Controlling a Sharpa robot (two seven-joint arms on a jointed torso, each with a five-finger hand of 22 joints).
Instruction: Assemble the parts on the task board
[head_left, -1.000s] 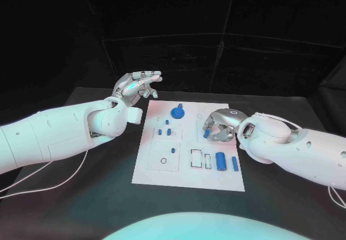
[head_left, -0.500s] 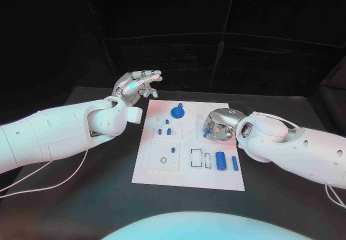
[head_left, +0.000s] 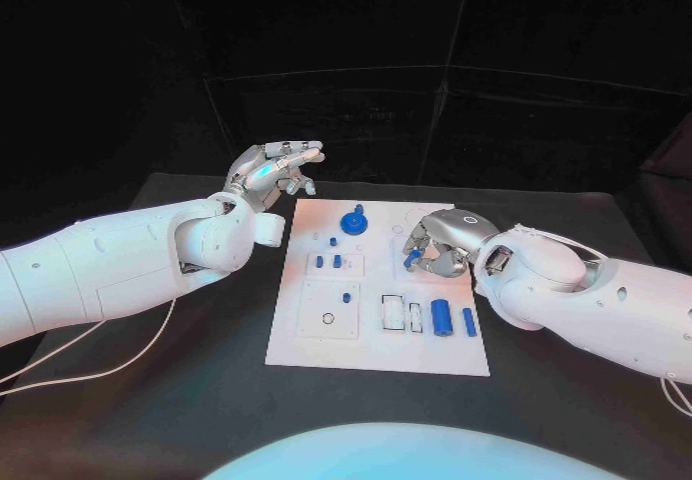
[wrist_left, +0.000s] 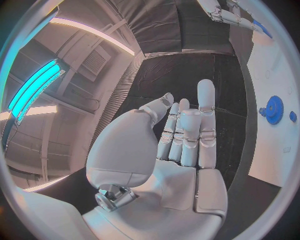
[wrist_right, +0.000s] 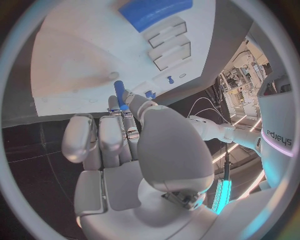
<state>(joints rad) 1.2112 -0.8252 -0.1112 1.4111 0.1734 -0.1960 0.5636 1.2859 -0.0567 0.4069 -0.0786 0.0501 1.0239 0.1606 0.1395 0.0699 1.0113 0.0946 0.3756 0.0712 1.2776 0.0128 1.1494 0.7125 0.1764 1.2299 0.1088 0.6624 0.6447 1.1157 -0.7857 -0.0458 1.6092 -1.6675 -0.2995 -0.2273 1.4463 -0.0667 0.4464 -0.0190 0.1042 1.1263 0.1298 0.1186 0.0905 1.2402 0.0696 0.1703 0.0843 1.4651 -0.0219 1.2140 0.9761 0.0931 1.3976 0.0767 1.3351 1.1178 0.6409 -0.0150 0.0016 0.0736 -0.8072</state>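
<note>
The board (head_left: 378, 335) lies mid-tabletop (head_left: 173, 400) with the work only partly done, as far as can be judged: a gear (head_left: 353, 222) sits on its far end, small pegs (head_left: 336, 262) stand in the middle, one peg (head_left: 349, 297) stands in the square block, and a cylinder (head_left: 441, 317) and a thinner bar (head_left: 467, 321) lie loose beside two open slots (head_left: 392, 313), not yet seated. The right robot hand (head_left: 436, 250) hovers over the board's right edge, pinching a small blue pin (wrist_right: 119, 93) between thumb and fingertips; its hole cannot be told. The left robot hand (head_left: 274, 168) is held up off the board's far left corner, fingers spread and holding nothing. Against the frames of a second ago, the right robot hand has lifted slightly and drifted toward the far end of the board with the pin, while the left robot hand and the parts lying on the board have stayed put.
</note>
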